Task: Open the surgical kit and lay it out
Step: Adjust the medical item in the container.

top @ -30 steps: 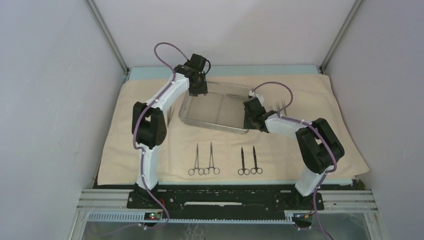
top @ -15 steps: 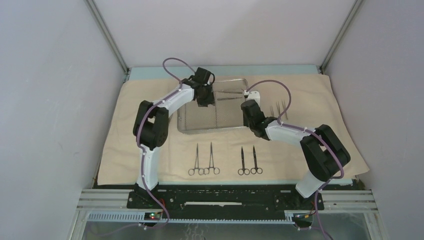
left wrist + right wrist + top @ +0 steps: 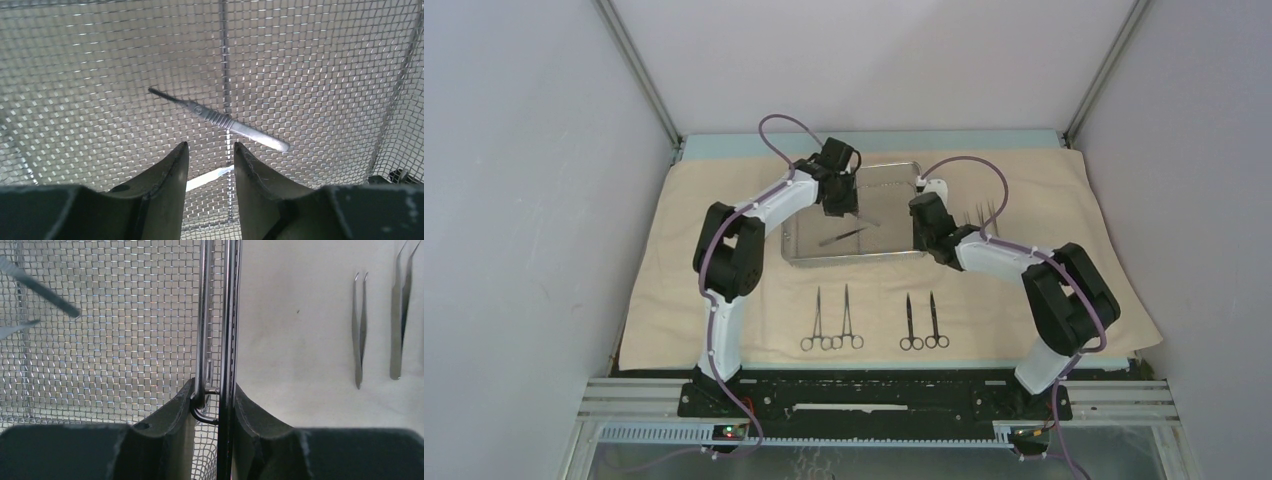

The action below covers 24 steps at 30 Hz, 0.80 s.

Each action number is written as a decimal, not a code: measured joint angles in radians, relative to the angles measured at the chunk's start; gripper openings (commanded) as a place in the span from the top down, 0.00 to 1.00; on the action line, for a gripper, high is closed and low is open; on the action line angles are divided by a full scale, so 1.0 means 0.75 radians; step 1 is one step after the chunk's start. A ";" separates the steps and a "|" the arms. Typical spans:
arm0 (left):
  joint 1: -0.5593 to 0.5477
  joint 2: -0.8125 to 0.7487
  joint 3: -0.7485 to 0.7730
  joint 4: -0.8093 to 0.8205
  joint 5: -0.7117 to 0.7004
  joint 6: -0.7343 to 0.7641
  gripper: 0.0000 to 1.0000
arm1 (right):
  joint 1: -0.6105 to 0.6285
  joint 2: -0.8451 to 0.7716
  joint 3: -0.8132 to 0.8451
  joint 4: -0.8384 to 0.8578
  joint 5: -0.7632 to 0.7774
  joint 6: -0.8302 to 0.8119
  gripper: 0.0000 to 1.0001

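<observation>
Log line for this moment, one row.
right gripper: shut on mesh tray rim | left gripper: over tray floor, grip unclear | slim tool: inside tray

Looked like a robotics lab cell: plain pale-grey enclosure walls (image 3: 524, 200), silver aluminium frame struts (image 3: 637, 75), slotted aluminium rails (image 3: 629, 398) along the table's near edge.

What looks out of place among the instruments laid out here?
One slim steel instrument lies diagonally inside the mesh tray, while the four ring-handled instruments and three tweezers lie in neat rows on the cloth.
</observation>
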 measured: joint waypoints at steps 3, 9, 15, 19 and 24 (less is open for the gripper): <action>0.000 0.001 0.000 -0.034 -0.017 0.004 0.56 | -0.024 0.029 0.027 -0.052 -0.041 0.037 1.00; 0.000 0.002 0.084 -0.164 -0.035 0.020 0.56 | -0.058 0.081 0.052 -0.098 -0.115 0.111 1.00; 0.000 0.002 0.116 -0.302 -0.032 0.084 0.56 | -0.113 0.082 0.074 -0.156 -0.216 0.137 1.00; 0.000 -0.003 0.116 -0.399 -0.048 0.129 0.55 | -0.182 0.106 0.211 -0.331 -0.310 0.139 1.00; 0.007 -0.020 0.116 -0.469 -0.072 0.179 0.55 | -0.211 0.117 0.286 -0.459 -0.365 0.145 1.00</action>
